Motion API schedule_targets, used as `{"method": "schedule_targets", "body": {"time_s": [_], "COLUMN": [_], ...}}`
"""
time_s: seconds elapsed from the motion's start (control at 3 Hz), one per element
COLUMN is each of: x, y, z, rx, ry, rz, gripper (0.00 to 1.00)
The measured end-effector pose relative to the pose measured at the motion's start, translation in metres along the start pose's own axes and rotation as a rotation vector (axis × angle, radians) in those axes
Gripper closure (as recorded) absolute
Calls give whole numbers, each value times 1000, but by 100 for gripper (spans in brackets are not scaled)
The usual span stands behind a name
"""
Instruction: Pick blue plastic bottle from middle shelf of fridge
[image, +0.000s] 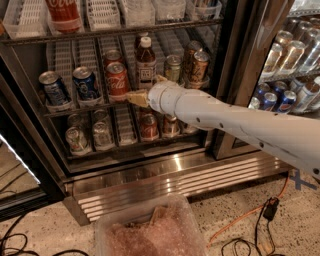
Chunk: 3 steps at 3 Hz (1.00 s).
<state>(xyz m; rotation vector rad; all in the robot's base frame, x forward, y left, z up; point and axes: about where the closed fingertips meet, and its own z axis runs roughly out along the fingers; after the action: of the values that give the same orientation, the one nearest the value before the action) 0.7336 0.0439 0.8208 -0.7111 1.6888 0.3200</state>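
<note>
Bottle (145, 62): upright at middle shelf (61, 57) front edge, between red can (118, 81) and green can (173, 68). Light, stiff, slippery; best taken at label. Gripper (148, 89): fingers spread, at its base.

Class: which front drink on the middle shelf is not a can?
The blue plastic bottle, capped white, between the red can and green can; gripper by its base.

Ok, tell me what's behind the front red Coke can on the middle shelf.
A second red can stands behind the front red Coke can; only its top shows, the rest is covered. The gripper hovers below the blue plastic bottle, right of that can.
</note>
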Motion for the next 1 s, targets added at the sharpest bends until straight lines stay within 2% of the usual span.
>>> {"method": "schedule_targets", "body": {"time_s": [0.67,1.0], "x": [-9,-15], "y": [-9,-16], "z": [6,21], "rx": [34,57], "ry": [-21,-34], "rz": [-18,-22], "gripper": [28,41]}}
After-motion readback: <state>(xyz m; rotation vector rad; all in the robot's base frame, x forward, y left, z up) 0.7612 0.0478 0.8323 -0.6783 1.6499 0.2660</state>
